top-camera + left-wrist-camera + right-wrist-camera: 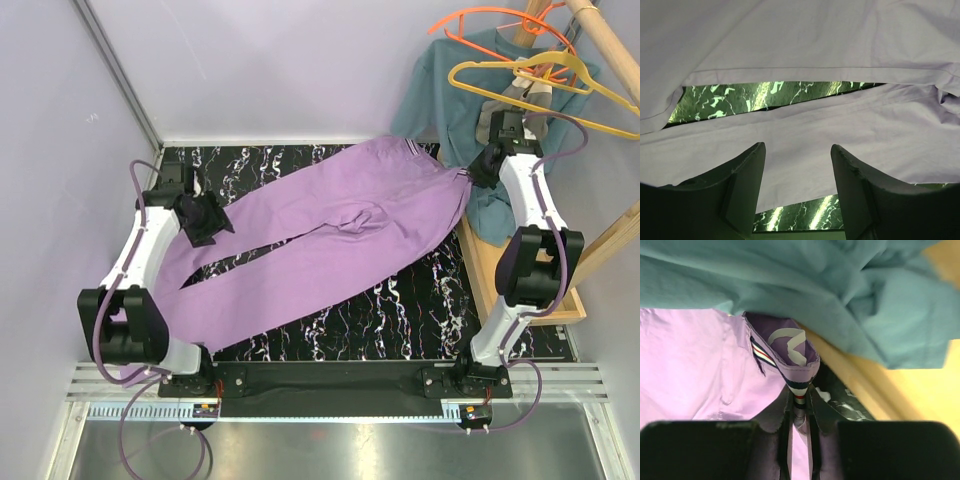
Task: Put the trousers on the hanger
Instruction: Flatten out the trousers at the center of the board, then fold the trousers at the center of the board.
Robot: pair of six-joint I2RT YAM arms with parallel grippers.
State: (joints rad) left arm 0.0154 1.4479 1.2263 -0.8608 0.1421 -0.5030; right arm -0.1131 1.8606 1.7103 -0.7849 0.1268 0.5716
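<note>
Right end effector [799, 407] pinching trousers [330, 235] waistband; left end effector [796, 150] wide over leg; hanger [562, 60] beyond waistband, unloaded.

A teal shirt [440, 95] hangs crumpled at the far right, its lower part draping onto a wooden base [482, 275] just right of the black marble-patterned tabletop [380, 315]. An orange hanger [478, 20] sits above the shirt, near a slanted wooden rod [603, 48].

Matt lilac cloth trousers [330, 235] lie on a glossy black marbled table [400, 310].
</note>
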